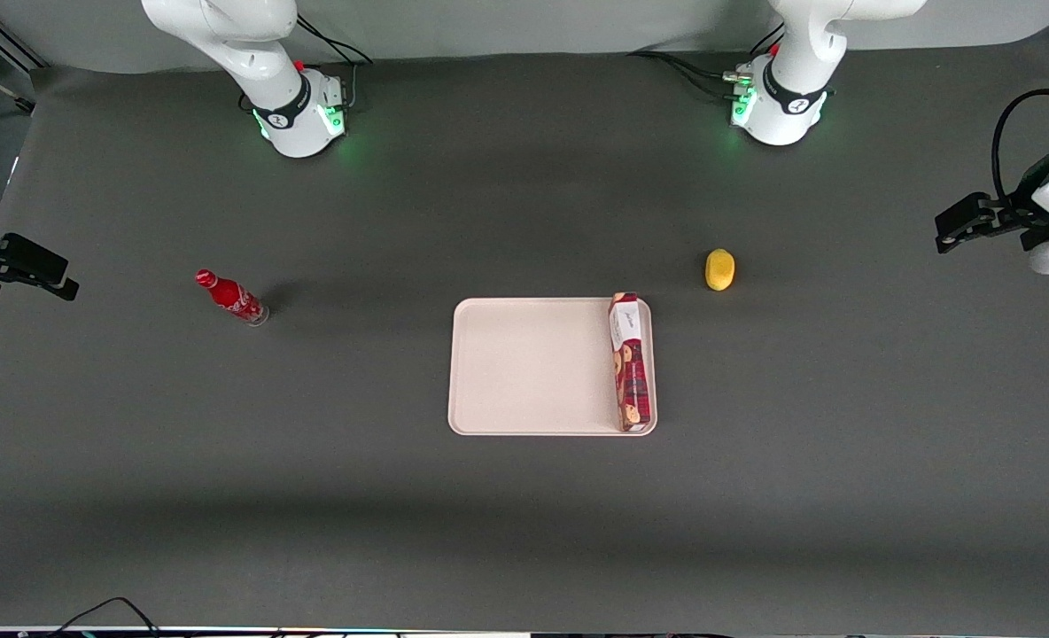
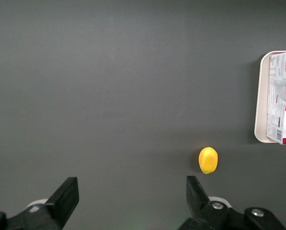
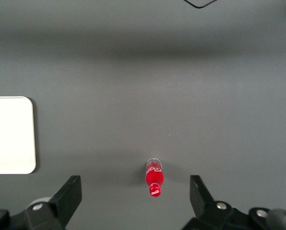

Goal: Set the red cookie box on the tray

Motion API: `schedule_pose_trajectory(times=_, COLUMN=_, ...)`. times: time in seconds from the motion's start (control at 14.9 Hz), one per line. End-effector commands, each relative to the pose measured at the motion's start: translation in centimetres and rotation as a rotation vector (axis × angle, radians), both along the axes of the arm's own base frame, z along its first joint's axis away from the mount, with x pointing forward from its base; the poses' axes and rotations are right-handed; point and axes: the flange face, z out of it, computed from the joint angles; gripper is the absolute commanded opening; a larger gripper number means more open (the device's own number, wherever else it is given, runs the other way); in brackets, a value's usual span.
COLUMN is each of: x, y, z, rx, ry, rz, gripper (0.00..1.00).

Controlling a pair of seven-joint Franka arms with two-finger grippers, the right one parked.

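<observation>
The red cookie box (image 1: pixel 630 361) lies flat in the tray (image 1: pixel 533 368), along its short side toward the working arm's end, white end farther from the front camera. The left wrist view shows the box's white end (image 2: pixel 283 98) and the tray's rim (image 2: pixel 260 96). My left gripper (image 1: pixel 954 229) hangs well apart from the tray, at the working arm's end of the table. In the left wrist view the gripper (image 2: pixel 132 191) is open and empty above bare table.
A small yellow fruit-like thing (image 1: pixel 719 269) lies on the table just off the tray's corner and also shows in the left wrist view (image 2: pixel 208 159). A small red soda bottle (image 1: pixel 232 297) stands toward the parked arm's end.
</observation>
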Motion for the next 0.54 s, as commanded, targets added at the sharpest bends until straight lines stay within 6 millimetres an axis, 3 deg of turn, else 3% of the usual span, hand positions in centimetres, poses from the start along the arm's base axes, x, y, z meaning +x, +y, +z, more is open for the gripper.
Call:
schedule_pose_trajectory(times=0.0, x=-2.12, y=-0.35, z=0.60, rx=-0.016, ry=-0.001, rz=-0.005, gripper=1.00)
schedule_pose_trajectory(times=0.47, x=-1.60, y=0.14, z=1.31, rx=-0.013, ry=-0.020, rz=-0.010, gripper=1.00)
